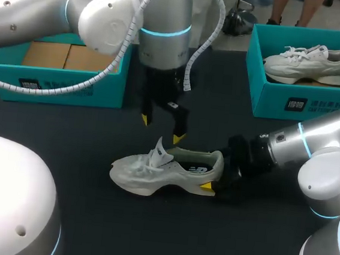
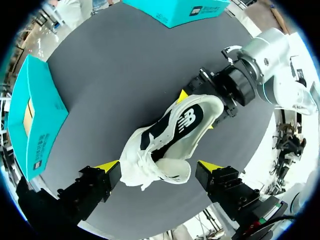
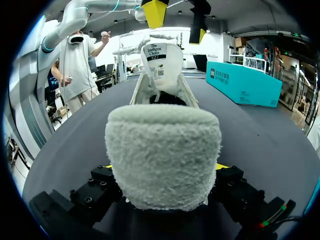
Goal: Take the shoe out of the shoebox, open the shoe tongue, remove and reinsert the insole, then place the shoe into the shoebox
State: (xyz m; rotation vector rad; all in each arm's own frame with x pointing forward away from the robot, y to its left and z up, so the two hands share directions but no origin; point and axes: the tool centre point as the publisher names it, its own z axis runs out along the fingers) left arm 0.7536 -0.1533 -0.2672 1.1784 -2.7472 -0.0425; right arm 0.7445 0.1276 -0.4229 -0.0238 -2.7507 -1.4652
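The dark tabletop (image 1: pixel 207 239) carries two teal shoeboxes: one at the far left corner (image 1: pixel 65 84), lined with brown card, and one at the far right corner (image 1: pixel 299 101) with a second shoe (image 1: pixel 309 61) lying in it. My left arm (image 1: pixel 79 10) comes across from the far left and hangs over the tabletop's middle. My right arm (image 1: pixel 318 148) reaches in low from the right edge.

The shoe (image 1: pixel 166 170) stands on its sole near the middle of the tabletop, out of any box, toe toward the left edge. The right gripper (image 1: pixel 217 171) is clamped on its heel from both sides. The left gripper (image 1: pixel 161 129) hovers just above the laces with its fingers apart, touching nothing.

The tongue (image 1: pixel 159 147) stands upright, and the dark insole (image 2: pixel 175 127) shows through the mouth of the shoe.

So I judge the tongue step about done and the insole next. The left gripper would need to come down into the opening, pinch the insole's edge and draw it up while the right one braces the heel.
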